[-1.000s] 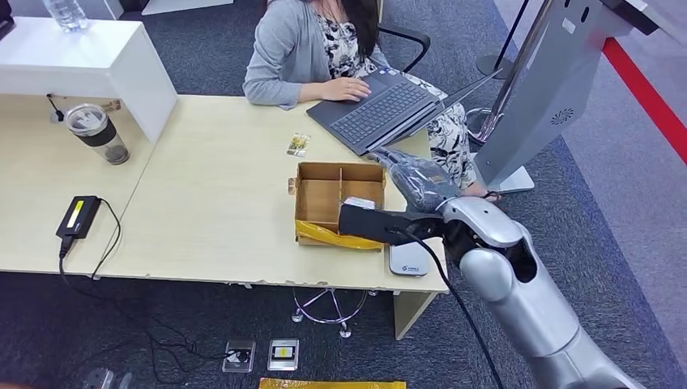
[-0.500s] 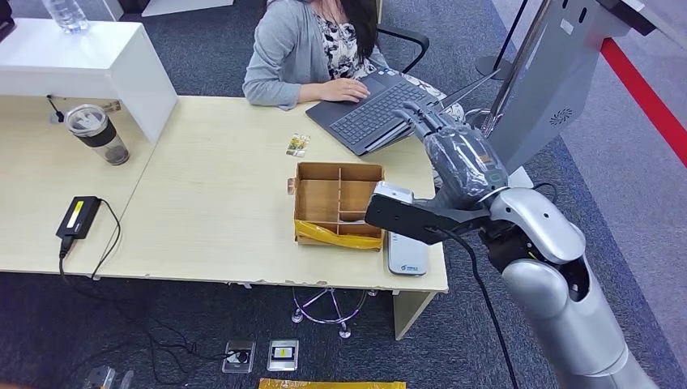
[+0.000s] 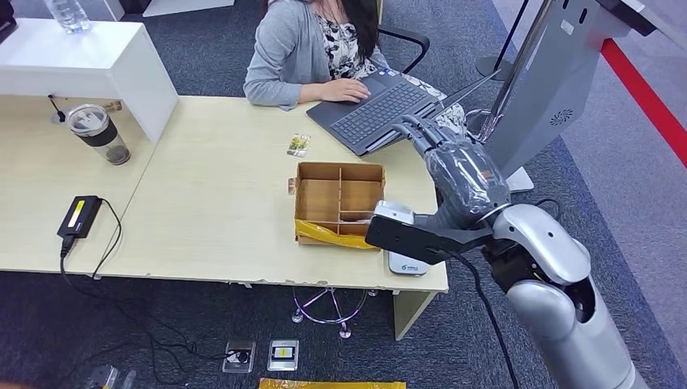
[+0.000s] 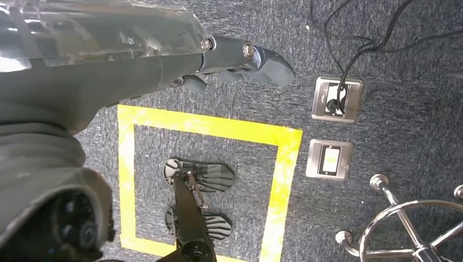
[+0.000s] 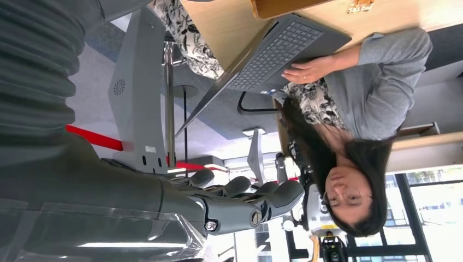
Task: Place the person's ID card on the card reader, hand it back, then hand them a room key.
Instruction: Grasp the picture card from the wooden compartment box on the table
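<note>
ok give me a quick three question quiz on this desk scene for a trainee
1. True or false: the right hand holds a card.
2. What lies on the desk between the person's arm and the cardboard box? A) a small card B) a phone C) a pen
3. Fill in: the person's hand rests on the ____.

Key
1. False; the right wrist view shows its fingers apart, holding nothing.
2. A.
3. Laptop.
</note>
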You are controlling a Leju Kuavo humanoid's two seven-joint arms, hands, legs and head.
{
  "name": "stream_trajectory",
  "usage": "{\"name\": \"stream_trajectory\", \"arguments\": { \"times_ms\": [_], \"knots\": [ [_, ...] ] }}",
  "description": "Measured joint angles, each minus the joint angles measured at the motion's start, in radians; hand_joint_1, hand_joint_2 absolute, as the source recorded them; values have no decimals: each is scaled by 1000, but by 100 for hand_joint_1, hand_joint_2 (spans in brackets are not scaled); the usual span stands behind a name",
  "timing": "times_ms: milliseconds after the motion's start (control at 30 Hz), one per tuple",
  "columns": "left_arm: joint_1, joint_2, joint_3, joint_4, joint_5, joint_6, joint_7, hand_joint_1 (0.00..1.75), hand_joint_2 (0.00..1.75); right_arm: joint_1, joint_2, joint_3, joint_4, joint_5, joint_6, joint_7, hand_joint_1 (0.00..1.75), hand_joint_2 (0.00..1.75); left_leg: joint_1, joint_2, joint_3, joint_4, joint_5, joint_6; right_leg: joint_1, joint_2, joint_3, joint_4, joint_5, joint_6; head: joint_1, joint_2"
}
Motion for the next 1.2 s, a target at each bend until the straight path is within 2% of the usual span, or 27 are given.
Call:
{"name": "stream_trajectory", "arguments": {
  "times_ms": [433,867,1200],
  "knots": [
    [-7,-6,0,0,-19,-4,0,0,0,-4,89,90,77,98,-40,-37,0,175,0,-2,-2,0,0,-1,0,-1,0,1,0,0,0,0],
    [-12,-11,0,-1,-34,-6,0,0,0,-122,185,143,364,153,-179,-99,0,175,0,-2,-2,0,2,0,0,-2,0,1,0,0,0,0],
    [-12,-15,1,-1,-31,-5,0,0,0,-155,233,159,533,163,-206,-109,0,175,0,-2,-2,0,2,0,0,-2,-1,1,0,0,0,0]
  ]
}}
